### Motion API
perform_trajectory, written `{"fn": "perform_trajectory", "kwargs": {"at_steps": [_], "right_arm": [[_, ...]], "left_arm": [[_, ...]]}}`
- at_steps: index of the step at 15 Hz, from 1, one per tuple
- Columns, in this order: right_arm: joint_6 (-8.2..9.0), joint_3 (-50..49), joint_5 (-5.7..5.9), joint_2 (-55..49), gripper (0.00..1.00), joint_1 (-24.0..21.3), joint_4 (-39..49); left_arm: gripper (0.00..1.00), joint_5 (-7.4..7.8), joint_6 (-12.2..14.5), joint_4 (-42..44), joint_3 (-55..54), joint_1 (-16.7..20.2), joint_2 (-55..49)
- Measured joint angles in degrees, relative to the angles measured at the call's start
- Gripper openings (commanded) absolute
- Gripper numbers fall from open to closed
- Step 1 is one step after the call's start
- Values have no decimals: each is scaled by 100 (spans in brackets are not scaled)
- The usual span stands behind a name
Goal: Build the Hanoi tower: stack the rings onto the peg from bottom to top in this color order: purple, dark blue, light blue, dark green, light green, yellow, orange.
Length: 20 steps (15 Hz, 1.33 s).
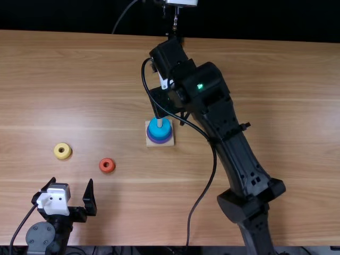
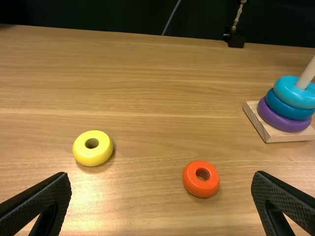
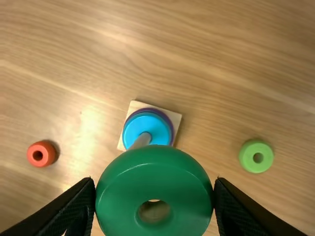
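Left gripper: the left gripper (image 1: 71,181) is above the near part of the table (image 1: 297,95), and its jaws are released, wide apart, with nothing between them.
Right gripper: the right gripper (image 1: 166,101) is near the peg (image 2: 307,73), and its jaws are grasping the dark green ring (image 3: 153,179) from two opposite sides.
Dark green ring: it is held above the table, between the two fingers; in the right wrist view it covers the upper part of the peg. If it touches the peg, I cannot tell.
Peg: it stands upright on the square base (image 2: 278,134).
Stack: around the peg, from bottom to top, there are the purple ring (image 2: 281,121), the dark blue ring (image 2: 286,109) and the light blue ring (image 2: 291,94).
Light green ring: this one (image 3: 247,157) lies flat on the table, apart from the base.
Orange ring: this one (image 2: 202,187) lies on the table, between the yellow ring (image 2: 93,157) and the base.
Yellow ring: it lies flat, near the orange ring but not touching it.
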Motion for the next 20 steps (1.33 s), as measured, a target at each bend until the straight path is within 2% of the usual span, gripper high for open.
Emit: {"fn": "perform_trajectory", "kwargs": {"at_steps": [20], "right_arm": [[13,4,4,470,0,197,22]], "left_arm": [[100,-2,0,4,2,0,0]]}}
